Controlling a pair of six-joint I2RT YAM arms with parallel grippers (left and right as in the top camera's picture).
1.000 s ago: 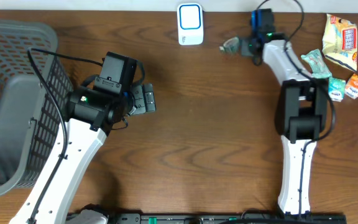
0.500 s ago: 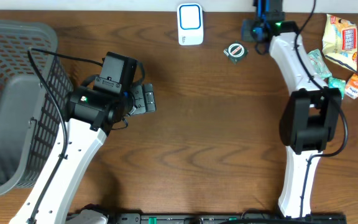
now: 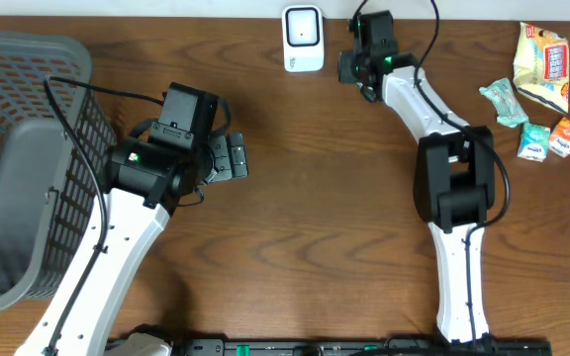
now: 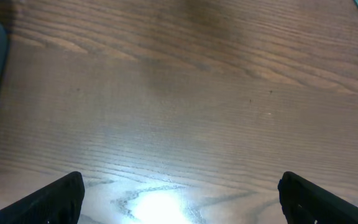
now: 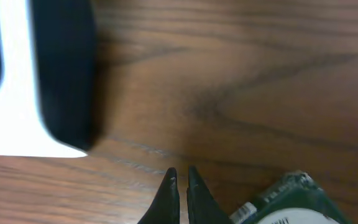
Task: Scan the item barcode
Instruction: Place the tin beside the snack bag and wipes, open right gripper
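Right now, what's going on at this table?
The right gripper is shut on nothing, close beside the white scanner at the back of the table. A small round green item lies on the wood next to its fingertips, not held. The left gripper hangs open over bare wood near the grey basket. Some snack packets lie at the far right.

ITEM: dark-green round pack (image 5: 284, 202), white-labelled, is lying beside my scanner (image 3: 303, 38) | SCANNER: white-bodied, is showing its dark-rimmed white face upward.
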